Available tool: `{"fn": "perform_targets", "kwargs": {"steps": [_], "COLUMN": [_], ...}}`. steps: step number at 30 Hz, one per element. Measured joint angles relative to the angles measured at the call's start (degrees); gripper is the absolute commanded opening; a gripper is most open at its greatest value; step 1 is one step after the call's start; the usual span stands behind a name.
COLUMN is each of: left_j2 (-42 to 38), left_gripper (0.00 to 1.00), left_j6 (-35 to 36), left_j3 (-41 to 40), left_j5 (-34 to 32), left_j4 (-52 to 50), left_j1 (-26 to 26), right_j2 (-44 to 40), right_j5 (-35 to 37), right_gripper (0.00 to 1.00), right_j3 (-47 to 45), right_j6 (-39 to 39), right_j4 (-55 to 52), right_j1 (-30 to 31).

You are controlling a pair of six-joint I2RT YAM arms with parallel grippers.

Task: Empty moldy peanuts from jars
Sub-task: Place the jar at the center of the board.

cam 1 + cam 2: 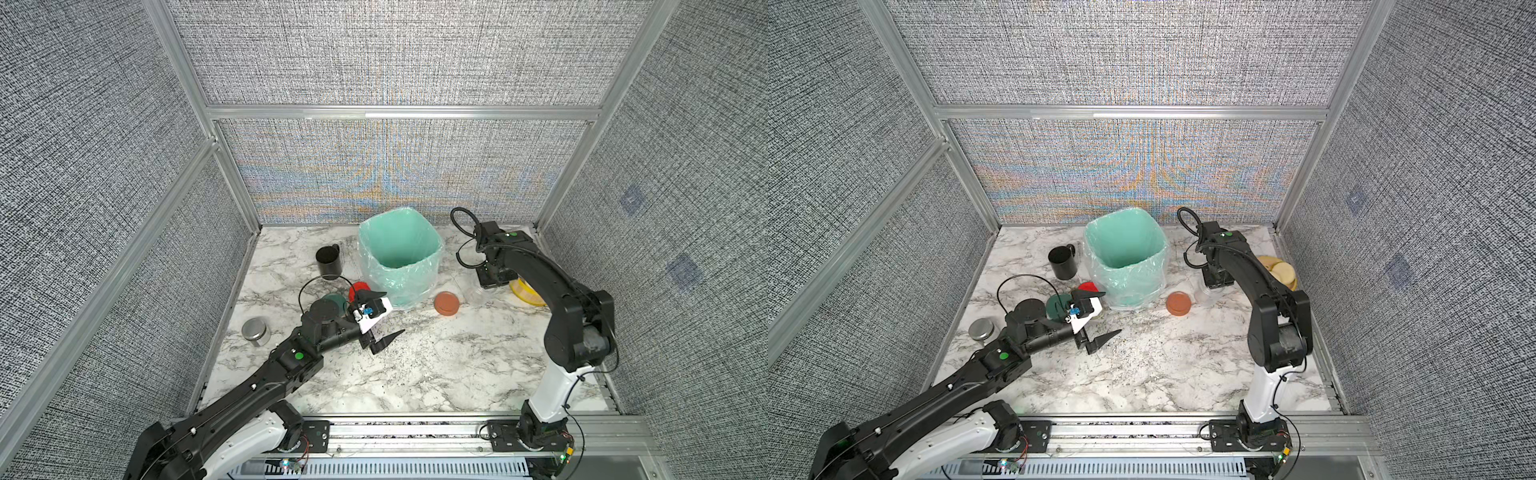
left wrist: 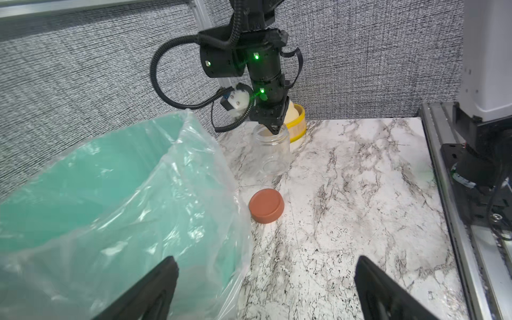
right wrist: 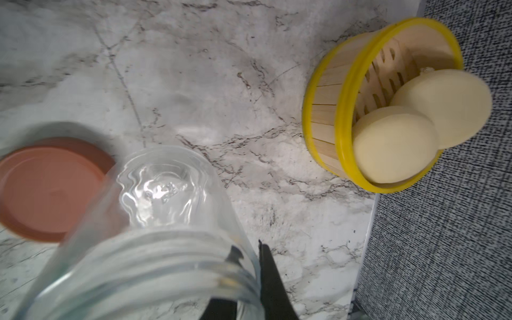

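Marble table [image 1: 415, 374], grey fabric walls. Right gripper [image 2: 274, 128] pinches the rim of an empty clear jar [image 2: 273, 155], right of the bin [image 1: 399, 286]; an orange lid [image 2: 266, 205] lies between them. Left gripper [image 1: 392, 314] gapes wide, holding nothing, beside the red lid [image 1: 358, 289] and green lid [image 1: 336, 301], left of centre.
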Motion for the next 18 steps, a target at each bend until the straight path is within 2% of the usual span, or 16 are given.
{"fn": "perform_targets", "kwargs": {"steps": [6, 14, 18], "left_j2": [-2.8, -3.1, -3.5], "left_gripper": [1.0, 1.0, 1.0], "left_j6": [-1.0, -2.8, -6.6], "left_j3": [4.0, 9.2, 8.9], "left_j5": [-7.1, -16.3, -21.5], "left_j4": [-12.3, -26.8, -30.0], "left_j1": [3.1, 10.3, 12.8], "right_j2": [4.5, 5.4, 4.5], "right_j5": [3.3, 3.4, 3.2], "right_gripper": [0.1, 0.51, 0.66], "right_j3": [1.6, -0.3, -2.1], "right_j6": [-0.9, -1.9, -1.9], "right_j4": [-0.4, 1.5, 2.9], "right_j1": [-0.9, -2.2, -2.6]}}
